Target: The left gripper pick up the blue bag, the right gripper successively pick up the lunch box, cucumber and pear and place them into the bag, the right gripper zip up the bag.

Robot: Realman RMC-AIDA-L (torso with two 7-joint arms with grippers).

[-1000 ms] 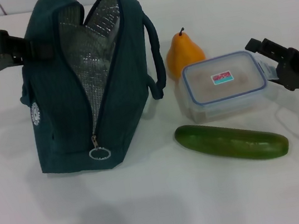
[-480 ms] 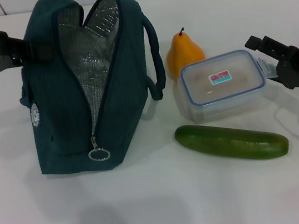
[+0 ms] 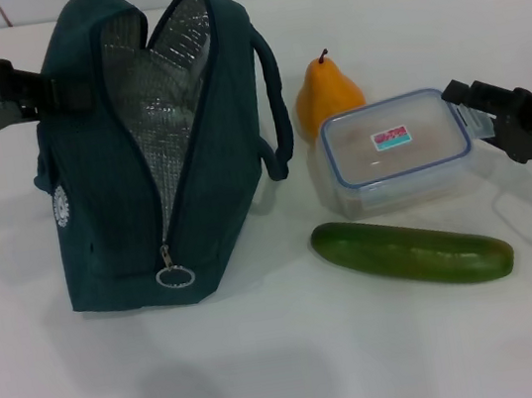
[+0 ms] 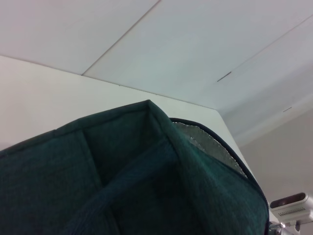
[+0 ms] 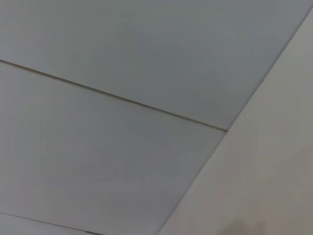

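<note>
blue bag [image 3: 155, 160] stands unzipped on the table, the left gripper [image 3: 48, 94] clenched on its far side. lunch box [image 3: 394, 150], cucumber [image 3: 412, 251] and pear [image 3: 327, 95] remain outside; the right gripper [image 3: 473, 108] is closing on the lunch box edge, packing not yet begun.

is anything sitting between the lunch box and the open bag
Nothing visible does. The lunch box sits right of the blue bag with bare table between them; the pear stands behind the box and the cucumber lies in front. The right gripper is already at the box's right end.
</note>
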